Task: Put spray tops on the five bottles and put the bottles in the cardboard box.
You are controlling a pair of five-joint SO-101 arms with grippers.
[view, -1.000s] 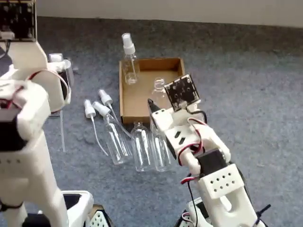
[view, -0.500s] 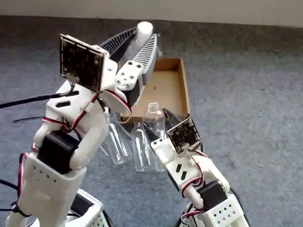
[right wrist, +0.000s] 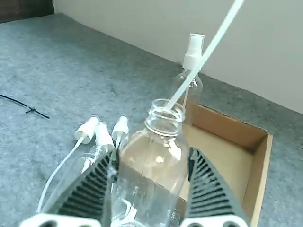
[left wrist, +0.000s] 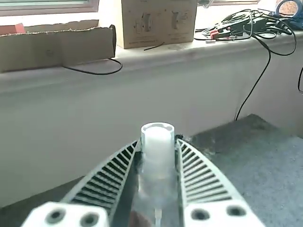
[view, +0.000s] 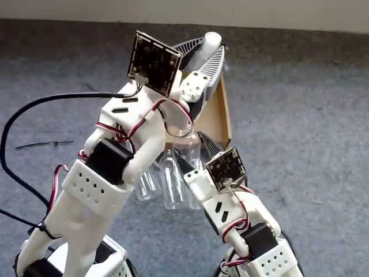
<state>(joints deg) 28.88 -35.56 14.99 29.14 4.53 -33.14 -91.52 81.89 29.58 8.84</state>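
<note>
My left claw (left wrist: 158,143) pinches a white plastic spray top (left wrist: 157,163), its tube (right wrist: 208,47) touching the mouth of the clear plastic bottle (right wrist: 150,177) my right claw (right wrist: 152,157) grips.

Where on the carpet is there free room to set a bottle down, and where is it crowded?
The carpet right of the cardboard box is bare. The box floor is mostly free, beside one capped bottle at its far corner. It is crowded left of the box and before it: lying bottles and loose spray tops.
</note>
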